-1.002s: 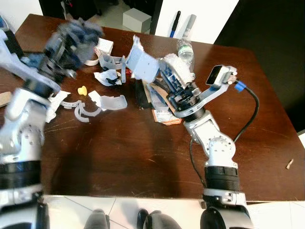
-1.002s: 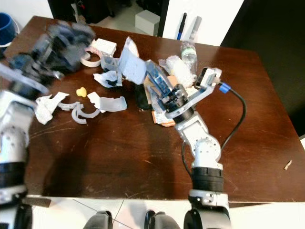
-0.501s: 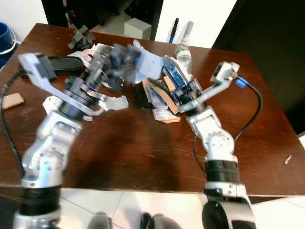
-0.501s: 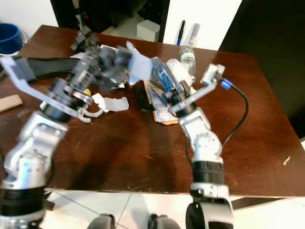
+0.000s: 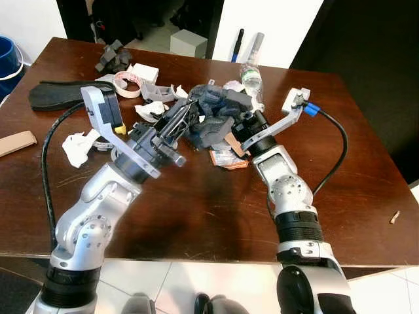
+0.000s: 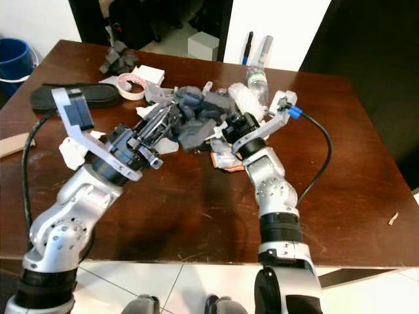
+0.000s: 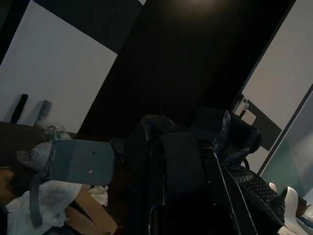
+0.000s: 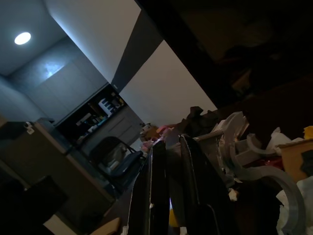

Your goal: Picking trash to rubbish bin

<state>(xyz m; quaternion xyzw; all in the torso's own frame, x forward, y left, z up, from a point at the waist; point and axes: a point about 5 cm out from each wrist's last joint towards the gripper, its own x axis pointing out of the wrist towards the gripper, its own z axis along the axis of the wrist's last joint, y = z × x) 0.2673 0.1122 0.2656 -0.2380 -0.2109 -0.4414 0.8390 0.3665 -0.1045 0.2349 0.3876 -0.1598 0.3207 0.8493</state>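
Since the frame 1 second earlier, the left arm had swung in from the far left edge of the bench (image 5: 196,216) to its middle, carrying a dark grey crumpled piece of trash (image 5: 213,118) with it. The left claw (image 5: 185,122) was closed on that grey trash and held it above the litter at the bench's centre, just beside the right claw (image 5: 243,122), which was also held above the pile; its fingers stood close together in its wrist view, but I could not tell whether they gripped anything. White paper scraps (image 5: 78,145), curved plastic pieces (image 5: 157,91), a clear bottle (image 5: 250,73) and torn cardboard (image 5: 226,157) lay scattered around them. A blue bin (image 5: 6,55) stood on the floor beyond the bench's far left corner, well apart from the held trash. To do this step well, the left claw would need to keep a firm squeeze, since the crumpled piece looked bulky and loosely caught, lift it clear of the neighbouring scraps, and carry it steadily toward the bin without dragging other litter off the bench.
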